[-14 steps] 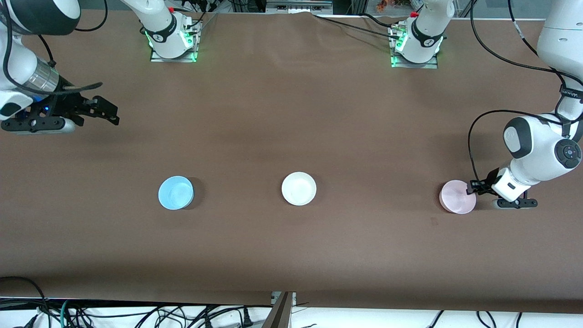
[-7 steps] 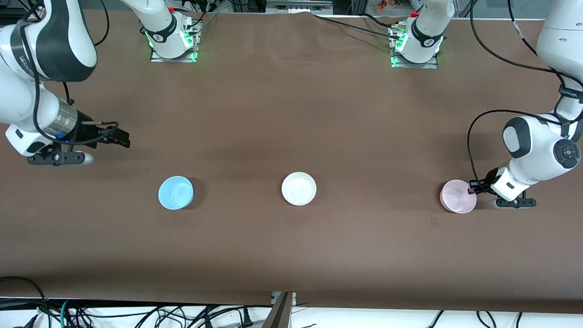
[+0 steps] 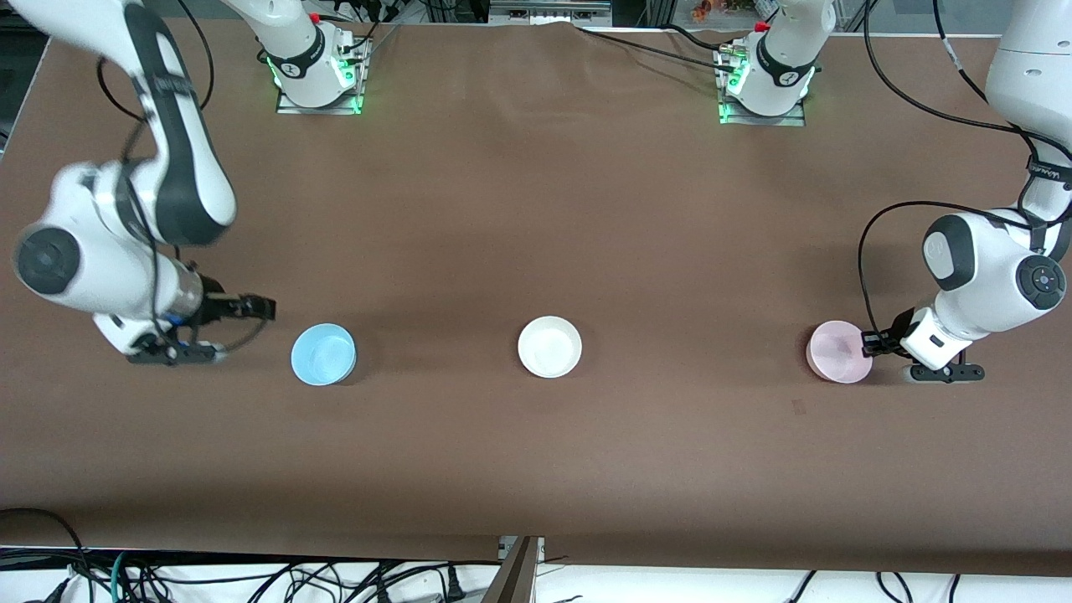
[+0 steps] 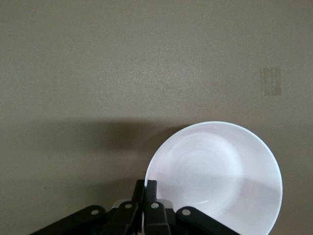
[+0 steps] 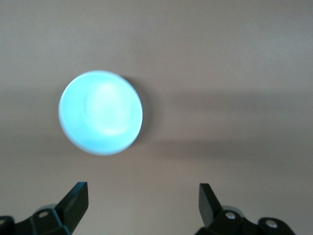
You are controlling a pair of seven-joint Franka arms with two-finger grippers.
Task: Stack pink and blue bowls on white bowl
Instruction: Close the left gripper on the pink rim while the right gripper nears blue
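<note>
**Operator:** Report the left gripper.

**Robot:** My left gripper (image 3: 871,342) is sitting at the left arm's end of the table (image 3: 536,209). Its fingers (image 4: 145,196) are pressing together on the rim of the pink bowl (image 3: 837,362), pinching it at the edge. I cannot tell whether the bowl is resting flat or lifting off the surface.

**Operator:** Report the right gripper.

**Robot:** My right gripper (image 3: 266,308) is hanging over the table just beside the blue bowl (image 3: 323,354), apart from it. Its fingers (image 5: 76,200) are standing spread wide, gripping nothing.

**Operator:** Location of the remaining bowls?

**Robot:** The blue bowl is lying toward the right arm's end. The white bowl (image 3: 549,347) is sitting between the blue and the pink, well apart from both. All three are lining up in one row.
</note>
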